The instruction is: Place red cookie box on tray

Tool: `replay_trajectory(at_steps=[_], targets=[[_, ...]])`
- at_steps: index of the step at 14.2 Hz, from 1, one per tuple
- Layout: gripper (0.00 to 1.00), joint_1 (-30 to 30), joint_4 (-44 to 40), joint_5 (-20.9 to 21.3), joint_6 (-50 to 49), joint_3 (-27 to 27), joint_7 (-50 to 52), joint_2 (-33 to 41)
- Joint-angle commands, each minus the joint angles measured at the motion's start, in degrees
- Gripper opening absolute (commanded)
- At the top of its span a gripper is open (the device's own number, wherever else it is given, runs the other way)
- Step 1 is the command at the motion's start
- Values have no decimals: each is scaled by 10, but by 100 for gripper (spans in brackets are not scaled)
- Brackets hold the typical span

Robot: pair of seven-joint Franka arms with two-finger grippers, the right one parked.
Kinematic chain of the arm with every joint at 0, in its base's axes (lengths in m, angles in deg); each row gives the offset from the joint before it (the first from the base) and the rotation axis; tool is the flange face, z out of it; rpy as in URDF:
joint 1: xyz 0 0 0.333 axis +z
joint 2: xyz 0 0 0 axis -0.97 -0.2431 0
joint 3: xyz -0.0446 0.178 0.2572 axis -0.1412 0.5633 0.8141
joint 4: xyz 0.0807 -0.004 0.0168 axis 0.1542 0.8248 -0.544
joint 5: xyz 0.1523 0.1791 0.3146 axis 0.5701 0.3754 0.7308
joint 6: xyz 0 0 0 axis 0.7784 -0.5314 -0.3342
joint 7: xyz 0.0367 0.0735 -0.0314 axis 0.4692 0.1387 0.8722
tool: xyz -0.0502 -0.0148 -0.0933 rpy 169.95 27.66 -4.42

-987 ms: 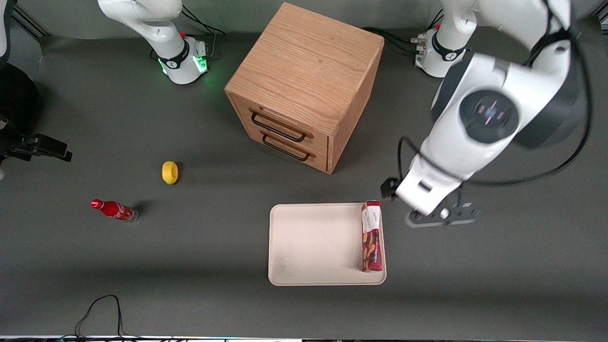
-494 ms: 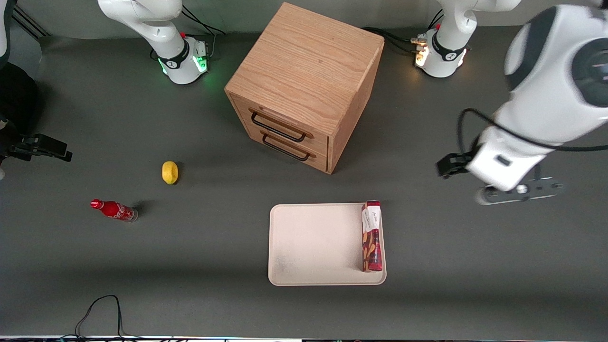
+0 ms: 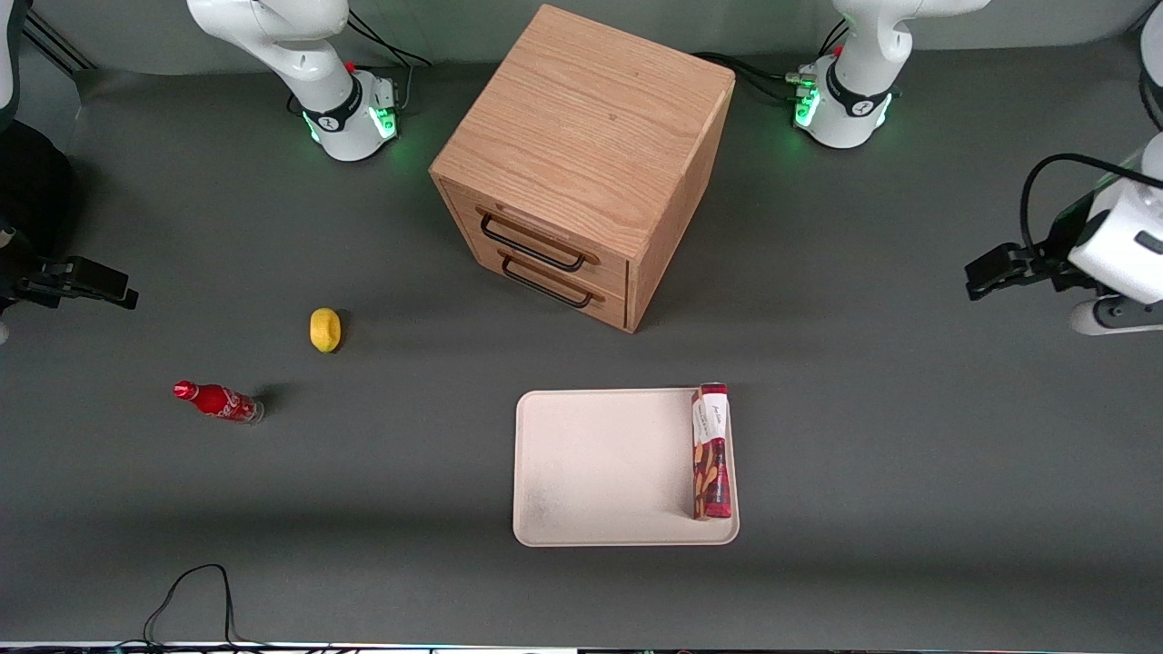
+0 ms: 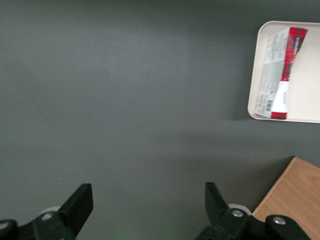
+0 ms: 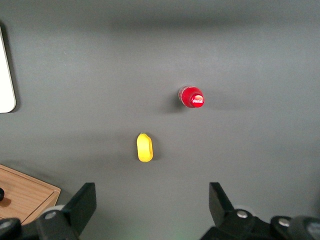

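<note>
The red cookie box [image 3: 711, 454] lies flat in the cream-white tray [image 3: 600, 472], along the short rim at the working arm's end. Its white end panel points toward the cabinet. In the left wrist view the red cookie box [image 4: 280, 75] shows its white printed side in a corner of the tray [image 4: 305, 95]. My gripper [image 4: 147, 187] is open with nothing between its fingers, hanging over bare grey table. From the front, the gripper [image 3: 1113, 309] sits at the working arm's end of the table, well away from the tray and farther from the camera than it.
A wooden drawer cabinet [image 3: 581, 154] stands mid-table, farther from the camera than the tray. A yellow lemon [image 3: 324, 329] and a small red soda bottle [image 3: 218, 401] lie toward the parked arm's end. A black cable [image 3: 191, 590] loops at the near table edge.
My arm has swung away from beside the tray toward the working arm's end of the table, moving farther from the camera. The cookie box has stayed put on the tray.
</note>
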Motion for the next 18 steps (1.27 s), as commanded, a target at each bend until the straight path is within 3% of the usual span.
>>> replay_trajectory(at_steps=[1, 5, 18], targets=[[100, 9, 45, -7, 23, 1, -16, 29], [100, -33, 40, -30, 25, 73, -17, 30], [100, -16, 31, -10, 0, 49, -107, 31]])
